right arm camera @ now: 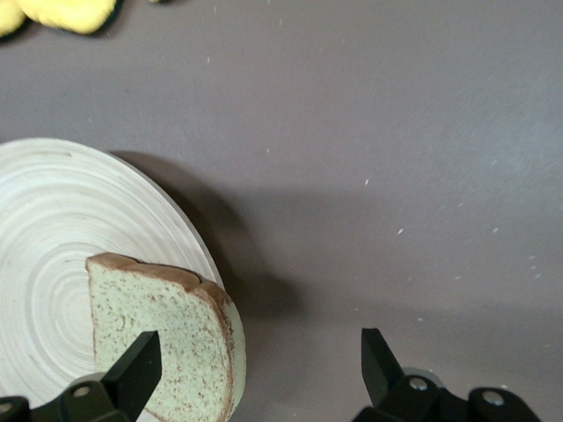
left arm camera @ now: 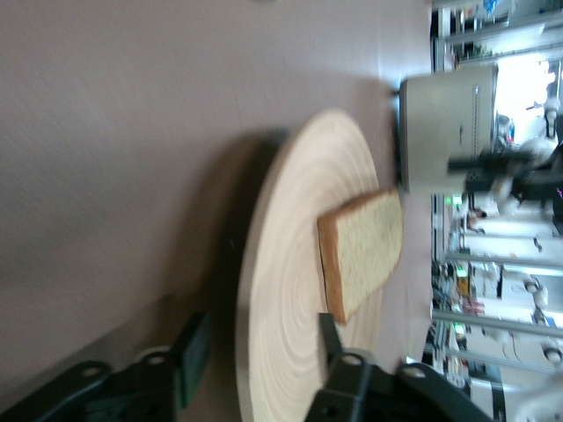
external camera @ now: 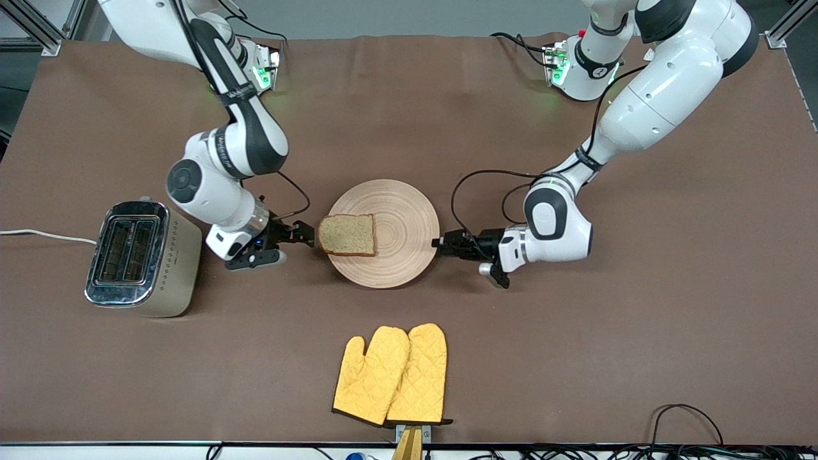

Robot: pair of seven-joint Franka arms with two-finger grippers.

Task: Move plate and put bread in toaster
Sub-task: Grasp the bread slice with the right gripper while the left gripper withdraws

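The round wooden plate [external camera: 409,217] lies mid-table. The bread [external camera: 347,234] rests on it, overhanging the rim toward the right arm's end. My left gripper [external camera: 439,243] is low at the rim toward the left arm's end. In the left wrist view it [left arm camera: 260,347] is open, one finger outside the rim and one over the plate, gaps showing. My right gripper [external camera: 308,233] is open beside the bread; its fingers [right arm camera: 141,369] straddle the bread's [right arm camera: 167,338] crust edge without touching. The toaster [external camera: 137,255] stands toward the right arm's end, slots up.
Two yellow oven mitts [external camera: 391,377] lie near the table's front edge, nearer to the front camera than the plate. The toaster's white cord [external camera: 45,235] runs off the table's end. Brown cloth [external camera: 639,332] covers the table.
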